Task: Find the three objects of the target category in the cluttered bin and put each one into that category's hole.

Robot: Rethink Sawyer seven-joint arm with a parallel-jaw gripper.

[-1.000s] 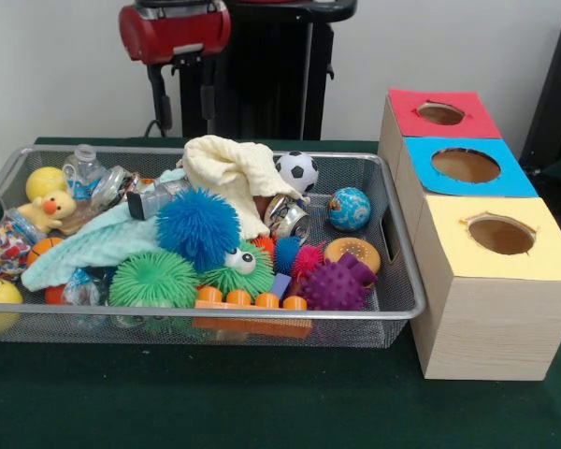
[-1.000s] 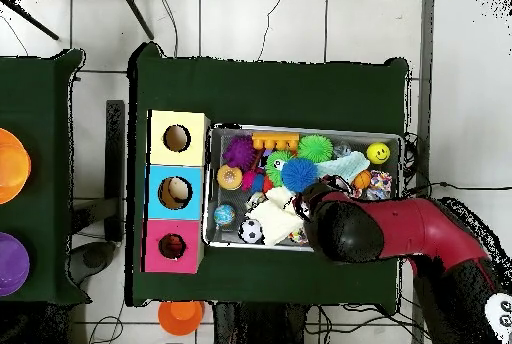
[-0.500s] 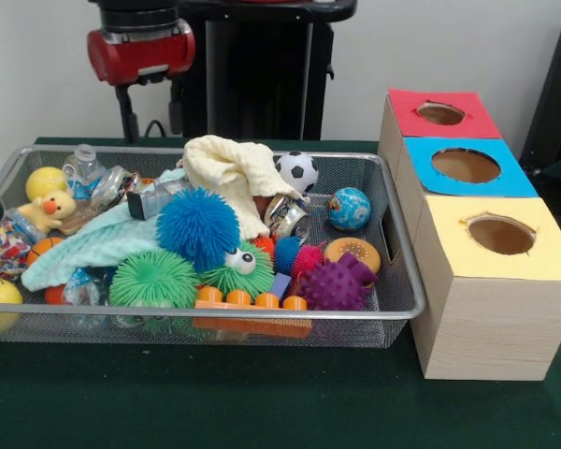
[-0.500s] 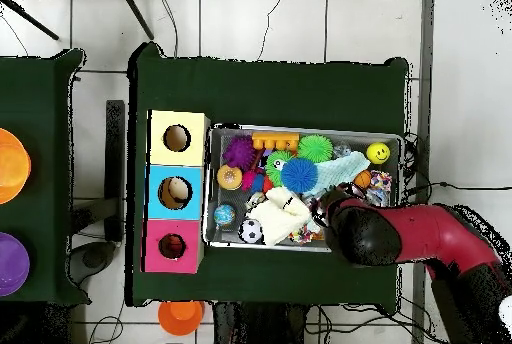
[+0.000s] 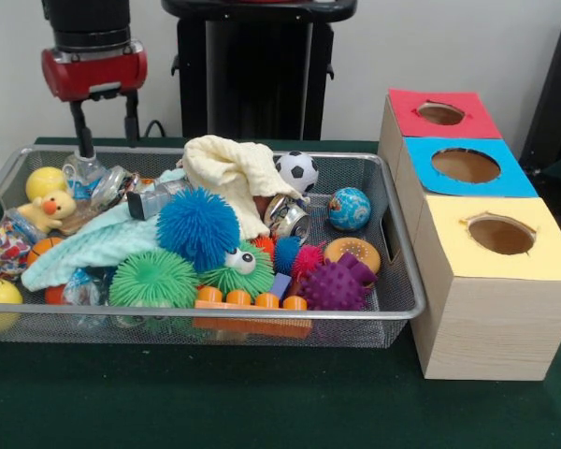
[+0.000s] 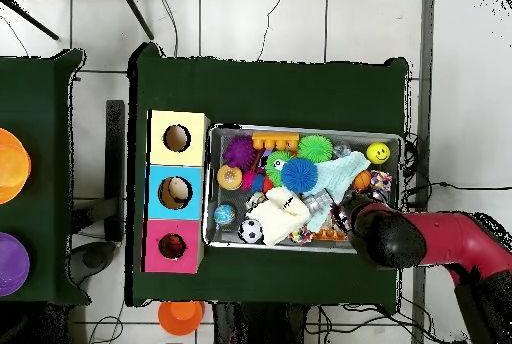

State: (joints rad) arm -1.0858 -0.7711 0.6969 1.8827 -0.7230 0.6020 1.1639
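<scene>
A wire mesh bin (image 5: 393, 309) fills the left and centre of the front view, heaped with toys. At the upper left of the frame the red and black gripper (image 5: 105, 131) hangs above the bin's far left corner, its 2 thin fingers (image 5: 78, 131) apart with nothing between them. Directly beneath sits a clear plastic bottle (image 5: 82, 168), beside a yellow ball (image 5: 45, 181) and a yellow rubber duck (image 5: 49, 210).

The target category is not given, so the task's objects cannot be picked out with certainty. Judging from position alone, the bottle looks like the nearest candidate. It is probably light, smooth and slippery, and may squash, so a grip across its body seems safer than at the cap.

At the centre lie a cream cloth (image 5: 234, 173) and a mint cloth (image 5: 98, 245), soft and limp, likely to drag neighbours. A blue spiky ball (image 5: 198, 227), a green spiky ball (image 5: 153, 278) and a purple spiky ball (image 5: 337, 285) appear squashy and easy to pinch. A small soccer ball (image 5: 298, 170) and a globe ball (image 5: 349, 208) may roll away.

At the right stand 3 wooden boxes with round holes: the red box (image 5: 444, 114), the blue box (image 5: 466, 166) and the yellow box (image 5: 500, 236).
</scene>
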